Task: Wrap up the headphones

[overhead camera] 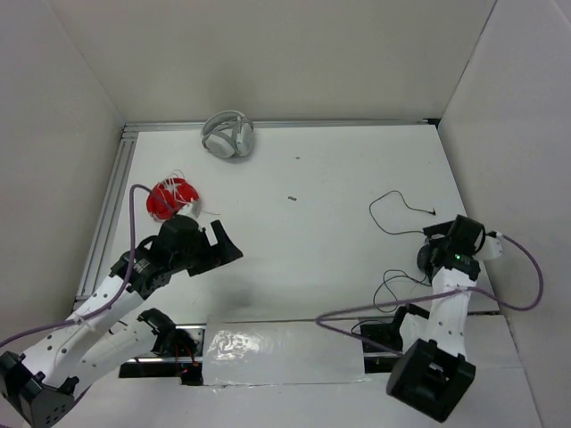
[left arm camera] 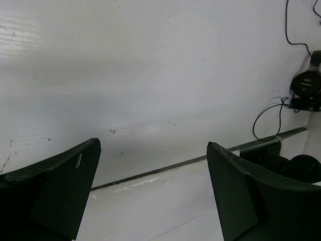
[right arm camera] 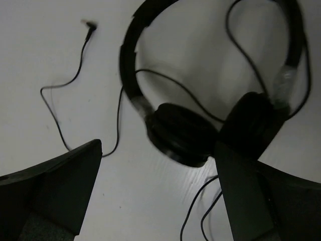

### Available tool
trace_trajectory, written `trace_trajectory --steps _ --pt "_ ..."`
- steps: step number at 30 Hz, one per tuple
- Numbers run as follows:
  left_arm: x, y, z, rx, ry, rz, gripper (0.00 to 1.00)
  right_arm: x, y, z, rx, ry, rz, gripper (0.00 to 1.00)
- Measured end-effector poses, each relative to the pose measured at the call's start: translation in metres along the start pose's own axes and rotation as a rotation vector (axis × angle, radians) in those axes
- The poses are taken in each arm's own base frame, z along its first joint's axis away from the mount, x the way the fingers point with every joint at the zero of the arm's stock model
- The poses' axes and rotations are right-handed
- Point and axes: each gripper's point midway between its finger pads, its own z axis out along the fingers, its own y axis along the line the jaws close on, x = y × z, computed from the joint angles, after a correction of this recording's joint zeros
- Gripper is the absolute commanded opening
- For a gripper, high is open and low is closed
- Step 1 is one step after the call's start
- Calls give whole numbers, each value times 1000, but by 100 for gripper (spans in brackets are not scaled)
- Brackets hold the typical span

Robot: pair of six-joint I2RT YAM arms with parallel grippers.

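The headphones lie on the table at its right side beneath the wide-open right gripper, cable sprawled loose, so all wrapping remains; the left gripper gapes empty too.

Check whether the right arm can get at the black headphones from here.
Likely yes: the right gripper hovers open directly over the headphones, with nothing between them and only their loose cable lying around.
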Motion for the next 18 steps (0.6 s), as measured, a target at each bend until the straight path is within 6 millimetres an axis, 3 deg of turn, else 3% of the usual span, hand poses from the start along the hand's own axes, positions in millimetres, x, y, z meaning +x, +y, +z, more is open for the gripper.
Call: trace_trajectory --steps 5,9,14,18 --pt "-6 -11 8 45 -8 55 99 -39 -51 11 143 -7 206 98" --pt "-10 -18 17 46 7 87 99 -45 -78 16 223 3 279 95" --pt "-16 -28 24 59 12 112 99 -36 -70 15 177 68 249 95" --pt "-16 -29 26 60 15 113 99 -54 -54 2 132 34 220 95"
